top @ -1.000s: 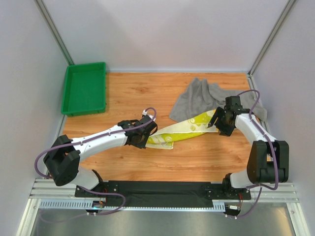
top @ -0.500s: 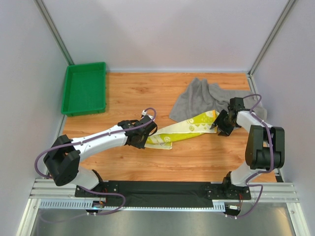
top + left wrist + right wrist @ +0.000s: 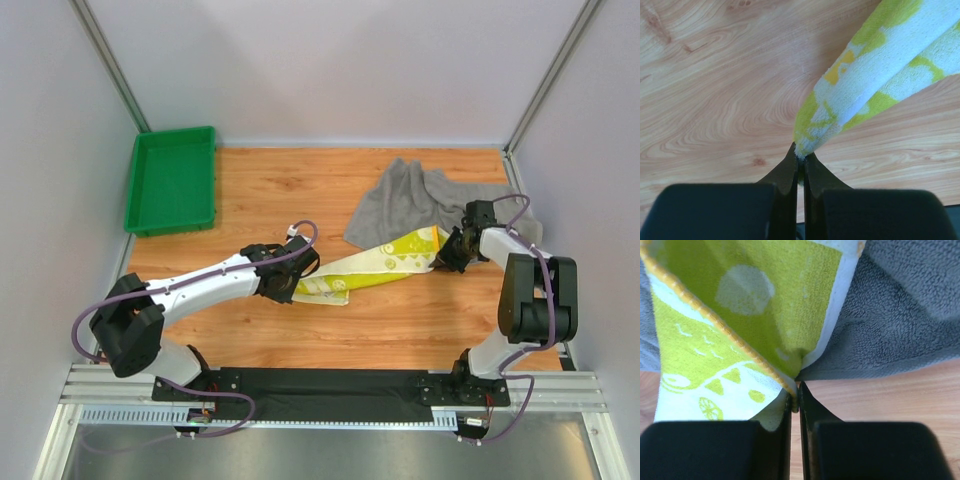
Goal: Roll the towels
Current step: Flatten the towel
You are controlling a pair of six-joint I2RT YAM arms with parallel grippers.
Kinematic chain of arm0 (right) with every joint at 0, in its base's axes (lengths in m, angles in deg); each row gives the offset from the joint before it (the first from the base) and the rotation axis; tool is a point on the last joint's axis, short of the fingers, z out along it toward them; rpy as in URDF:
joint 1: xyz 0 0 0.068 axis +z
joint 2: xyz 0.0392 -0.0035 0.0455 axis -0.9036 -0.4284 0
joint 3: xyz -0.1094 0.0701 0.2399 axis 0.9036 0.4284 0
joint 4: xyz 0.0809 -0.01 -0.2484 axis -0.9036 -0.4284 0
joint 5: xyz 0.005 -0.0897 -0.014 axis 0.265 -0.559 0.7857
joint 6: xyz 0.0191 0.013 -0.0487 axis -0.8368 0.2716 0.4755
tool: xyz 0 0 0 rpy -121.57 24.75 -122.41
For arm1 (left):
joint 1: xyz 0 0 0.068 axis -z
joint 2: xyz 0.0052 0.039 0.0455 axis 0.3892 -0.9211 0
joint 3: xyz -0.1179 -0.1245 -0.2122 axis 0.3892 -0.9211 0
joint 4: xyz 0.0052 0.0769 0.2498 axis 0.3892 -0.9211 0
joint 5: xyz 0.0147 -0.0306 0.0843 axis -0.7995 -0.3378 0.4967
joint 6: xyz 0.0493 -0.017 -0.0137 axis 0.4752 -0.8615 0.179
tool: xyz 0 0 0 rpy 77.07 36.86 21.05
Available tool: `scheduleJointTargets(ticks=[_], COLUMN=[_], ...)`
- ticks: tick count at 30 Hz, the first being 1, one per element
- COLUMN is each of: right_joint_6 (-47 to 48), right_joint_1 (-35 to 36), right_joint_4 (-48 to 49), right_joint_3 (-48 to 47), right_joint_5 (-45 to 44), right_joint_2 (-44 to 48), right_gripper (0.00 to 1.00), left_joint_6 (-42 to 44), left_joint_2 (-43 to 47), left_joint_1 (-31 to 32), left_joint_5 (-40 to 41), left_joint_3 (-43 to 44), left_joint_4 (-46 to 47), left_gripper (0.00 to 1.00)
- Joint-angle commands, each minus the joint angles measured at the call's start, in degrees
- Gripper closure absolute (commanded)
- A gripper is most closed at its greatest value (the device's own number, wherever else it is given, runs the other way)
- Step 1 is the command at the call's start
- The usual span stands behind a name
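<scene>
The white-yellow towel with a green-yellow print (image 3: 385, 262) stretches as a long strip across the table between my two grippers. My left gripper (image 3: 296, 287) is shut on its left corner (image 3: 812, 135). My right gripper (image 3: 443, 258) is shut on its right corner, pinching the yellow hem (image 3: 794, 395). The grey towel (image 3: 410, 200) lies crumpled at the back right, partly under the printed towel's right end, and fills the upper right of the right wrist view as grey towel (image 3: 905, 315).
A green tray (image 3: 172, 180) sits at the back left corner of the wooden table (image 3: 280, 190). White walls with metal posts close in the sides and the back.
My right gripper has moved in to the printed towel's right corner and closed on it. The towel's right end still lies on the table. The left arm has stayed where it was.
</scene>
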Motion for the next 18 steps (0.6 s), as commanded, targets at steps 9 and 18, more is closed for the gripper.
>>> scheduleJointTargets(ticks=[9,18], right_joint_6=[1.14,1.23], right_joint_1=[0.16,1.30], right_joint_4=[-7.88,-16.31], right_joint_3=[0.02,1.78], right_joint_5=[4.16,10.40], right_joint_2=[14.62,29.21], right_gripper=[0.96,1.00], left_joint_6=[0.92,0.22], left_joint_2=[9.10,19.91], left_joint_1=[0.10,0.10], left_joint_5=[4.21,5.62], left_joint_3=[4.11,5.95], left_joint_4=[-10.13,-19.69], left_gripper=[1.00,1.00])
